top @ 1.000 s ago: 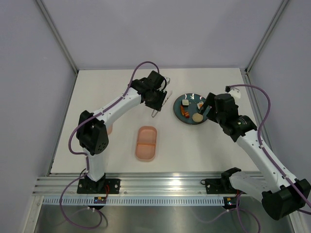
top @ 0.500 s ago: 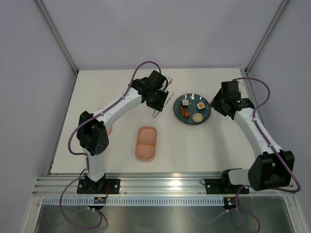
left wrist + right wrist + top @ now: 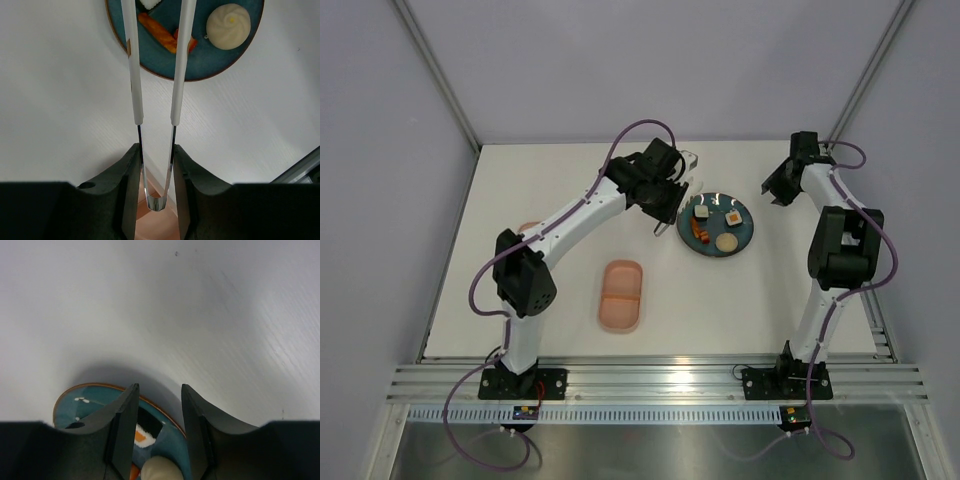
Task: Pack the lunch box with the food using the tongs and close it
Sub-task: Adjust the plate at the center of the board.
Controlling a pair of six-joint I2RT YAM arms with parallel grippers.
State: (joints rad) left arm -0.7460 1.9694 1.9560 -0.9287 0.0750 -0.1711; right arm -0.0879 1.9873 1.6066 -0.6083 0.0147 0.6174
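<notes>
My left gripper [image 3: 156, 150] is shut on the tongs [image 3: 136, 75], whose bend sits between the fingers. The two arms of the tongs reach over the left side of the dark teal plate [image 3: 220, 57] and frame the orange sausage bits [image 3: 157, 31]; their tips run out of the top of the view. A beige bun [image 3: 228, 26] lies to their right. From above, the left gripper [image 3: 672, 195] hangs at the plate's left rim. The pink lunch box [image 3: 622, 295] lies open at the table's middle. My right gripper [image 3: 159, 390] is open and empty, raised beyond the plate's right side.
The plate [image 3: 742, 232] also carries a white-topped cube with dark sides and an orange-topped one [image 3: 732, 217]. A sliver of the pink lid [image 3: 528, 228] shows behind the left arm. The right arm [image 3: 840, 250] stands folded upright at the table's right edge.
The right arm has swung off the plate to the back right and folded upright, its jaws narrowing. The left arm has carried the tongs rightward to the plate.
</notes>
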